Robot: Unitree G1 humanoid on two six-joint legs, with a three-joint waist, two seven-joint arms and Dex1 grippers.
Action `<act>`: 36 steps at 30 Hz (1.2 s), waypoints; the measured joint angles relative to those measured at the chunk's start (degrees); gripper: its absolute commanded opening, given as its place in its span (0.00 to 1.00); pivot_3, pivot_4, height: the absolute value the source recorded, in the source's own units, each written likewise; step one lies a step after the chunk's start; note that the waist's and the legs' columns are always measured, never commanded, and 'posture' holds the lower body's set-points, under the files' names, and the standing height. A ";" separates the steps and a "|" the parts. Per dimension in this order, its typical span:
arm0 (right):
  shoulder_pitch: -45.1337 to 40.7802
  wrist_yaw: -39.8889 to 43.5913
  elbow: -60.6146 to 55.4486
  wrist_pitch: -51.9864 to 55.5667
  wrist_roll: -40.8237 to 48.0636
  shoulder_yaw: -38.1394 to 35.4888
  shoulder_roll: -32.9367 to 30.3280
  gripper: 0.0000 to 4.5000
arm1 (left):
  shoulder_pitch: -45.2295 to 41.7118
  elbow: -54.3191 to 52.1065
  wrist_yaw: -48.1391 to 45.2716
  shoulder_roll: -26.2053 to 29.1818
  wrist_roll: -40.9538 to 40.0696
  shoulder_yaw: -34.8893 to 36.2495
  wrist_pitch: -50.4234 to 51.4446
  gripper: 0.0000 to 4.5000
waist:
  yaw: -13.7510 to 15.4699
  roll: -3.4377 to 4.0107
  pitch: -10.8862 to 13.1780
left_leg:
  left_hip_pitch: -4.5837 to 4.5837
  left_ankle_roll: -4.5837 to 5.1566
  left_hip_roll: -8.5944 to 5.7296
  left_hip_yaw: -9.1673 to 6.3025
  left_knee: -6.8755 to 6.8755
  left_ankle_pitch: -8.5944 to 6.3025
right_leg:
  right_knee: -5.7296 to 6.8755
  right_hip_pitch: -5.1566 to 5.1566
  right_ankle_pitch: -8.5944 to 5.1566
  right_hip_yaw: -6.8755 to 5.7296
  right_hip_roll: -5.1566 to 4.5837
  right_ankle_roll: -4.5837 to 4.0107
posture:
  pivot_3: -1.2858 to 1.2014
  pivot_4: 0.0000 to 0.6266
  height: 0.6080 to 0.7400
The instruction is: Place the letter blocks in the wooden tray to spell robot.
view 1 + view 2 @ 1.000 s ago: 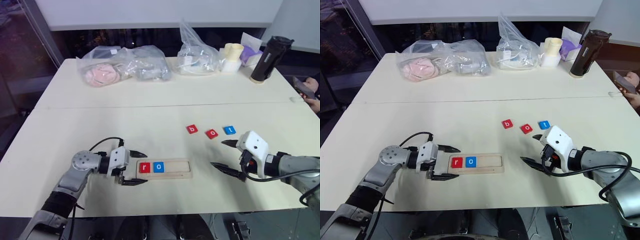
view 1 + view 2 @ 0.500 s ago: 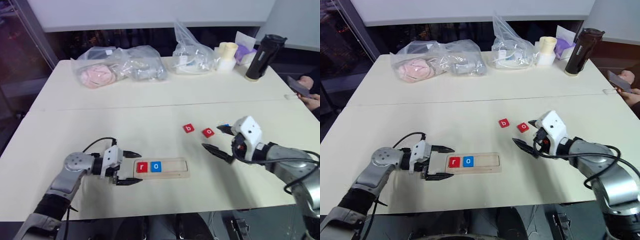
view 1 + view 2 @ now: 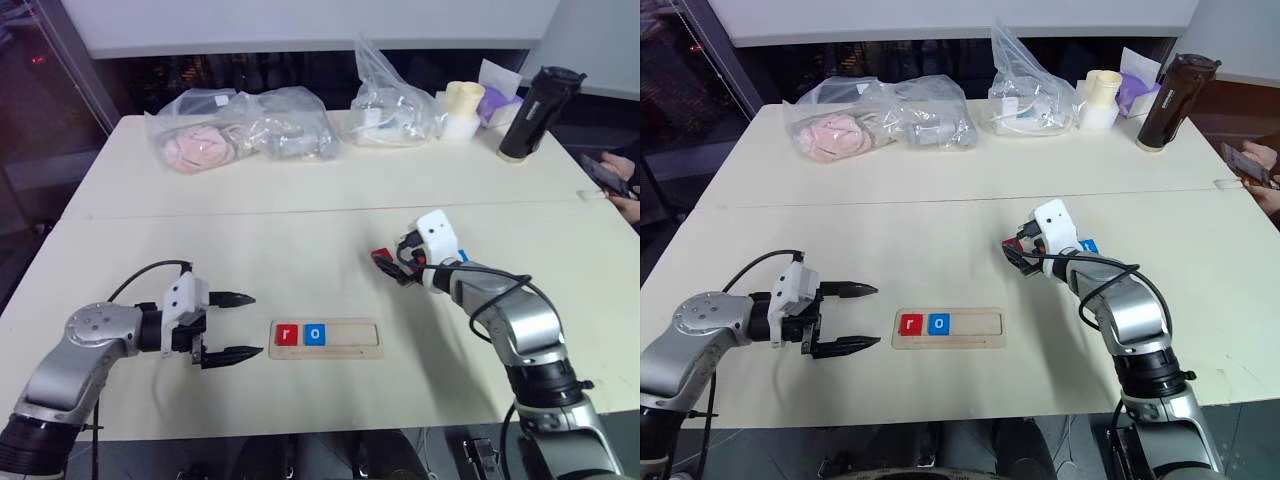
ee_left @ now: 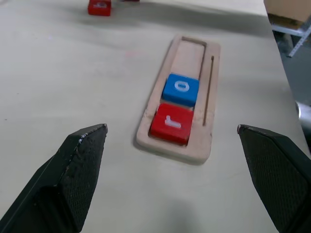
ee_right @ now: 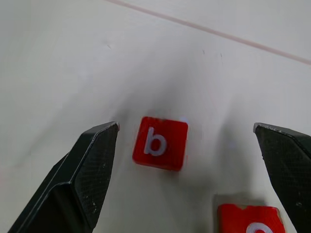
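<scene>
b tile (image 5: 160, 142) flat on the table, between our wide-open right claw (image 5: 194, 160) | tray (image 4: 206, 128) has r, o | left claw (image 3: 232, 326) open, empty | tile looks light, stiff, thin, so pinch opposite edges

I've got my left gripper (image 3: 234, 325) hovering low with fingers spread wide, and my right gripper (image 5: 187, 160) reaching forward, fingers wide apart too.
</scene>
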 measured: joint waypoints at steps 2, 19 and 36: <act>-0.83 -0.53 1.41 0.45 -0.52 0.30 1.23 1.00 | -1.06 -2.26 1.97 0.00 -1.14 0.54 2.62 1.00 | -0.01 0.00 0.00 | 0.00 -0.07 0.00 0.00 -0.11 0.05 | 0.06 -0.09 0.00 -0.01 0.01 0.00 | 0.52 0.24 1.00; 0.99 -5.74 -1.49 4.62 -5.15 3.94 7.76 0.60 | -12.59 -9.24 12.60 -0.11 -4.83 0.51 18.92 1.00 | -0.12 -0.02 -0.01 | 0.02 -0.17 -0.02 0.01 -0.10 0.12 | 0.15 -0.09 0.01 0.00 0.09 0.02 | 0.52 0.24 1.00; 6.97 -7.61 -25.94 25.34 -3.36 -9.41 0.74 0.26 | -12.61 -9.34 12.88 -2.06 -5.85 -0.51 19.76 1.00 | 0.06 -0.01 -0.01 | -0.06 -0.21 -0.02 -0.01 -0.15 0.17 | 0.16 -0.18 0.01 0.00 0.11 0.02 | 0.52 0.24 1.00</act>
